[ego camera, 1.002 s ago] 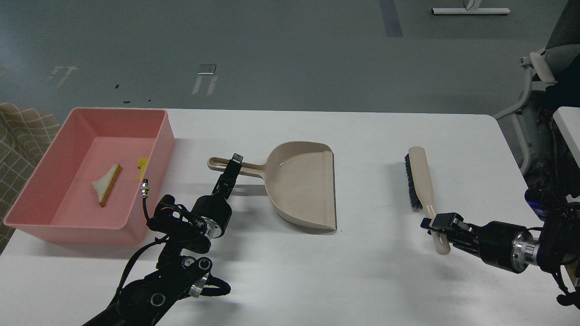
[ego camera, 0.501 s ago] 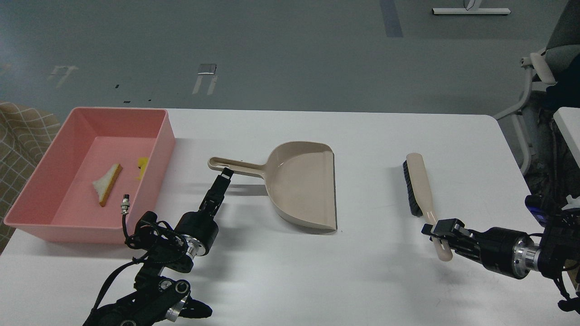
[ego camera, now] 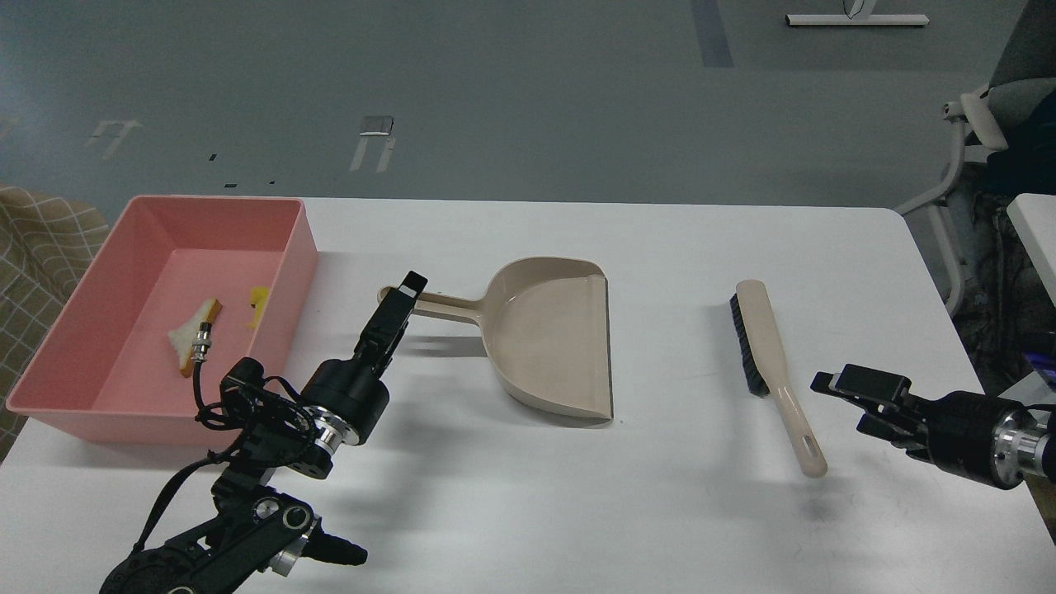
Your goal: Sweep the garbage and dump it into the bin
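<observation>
Right gripper (ego camera: 841, 394) has let go of the brush (ego camera: 767, 363) and hangs open beside it, left gripper (ego camera: 396, 309) seemingly empty over the dustpan (ego camera: 544, 338) handle, risking a nudge; garbage (ego camera: 191, 334) sits in the bin (ego camera: 285, 247).

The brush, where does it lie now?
In the head view the brush lies flat on the table's right side, between the dustpan and the right gripper, which does not touch it.

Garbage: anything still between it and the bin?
Nothing visible. The yellow scrap and bread slice already lie inside the pink bin. Dustpan and brush rest on the table, neither end effector holding them.
</observation>
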Robot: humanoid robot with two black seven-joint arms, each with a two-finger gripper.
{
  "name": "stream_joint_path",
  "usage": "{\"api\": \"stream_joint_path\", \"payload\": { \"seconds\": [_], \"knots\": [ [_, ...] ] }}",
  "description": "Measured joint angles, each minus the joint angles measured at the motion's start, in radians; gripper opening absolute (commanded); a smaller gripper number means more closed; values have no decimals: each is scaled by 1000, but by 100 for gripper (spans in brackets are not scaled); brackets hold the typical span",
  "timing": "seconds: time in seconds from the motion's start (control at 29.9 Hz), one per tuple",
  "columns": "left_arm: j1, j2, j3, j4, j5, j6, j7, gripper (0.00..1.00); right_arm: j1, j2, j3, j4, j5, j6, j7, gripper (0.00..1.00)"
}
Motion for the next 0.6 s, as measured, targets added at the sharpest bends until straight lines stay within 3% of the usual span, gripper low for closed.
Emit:
{"api": "stream_joint_path", "payload": {
  "seconds": [0.17,0.27,0.5,0.6],
  "knots": [
    [-6,83,-69,-95,-43,-37,0,98,0,-41,106,-19,77,36,3,99],
    [-29,129,-174,-114,-85,-111,0,98,0,-23,226,-76,114,36,17,99],
    [-114,177,-449,-105,-301,-337,0,98,3,179,536,-274,188,48,53,99],
    [-163,175,-497,-74,-365,-385,0,98,11,295,656,-321,190,49,54,99]
  ]
}}
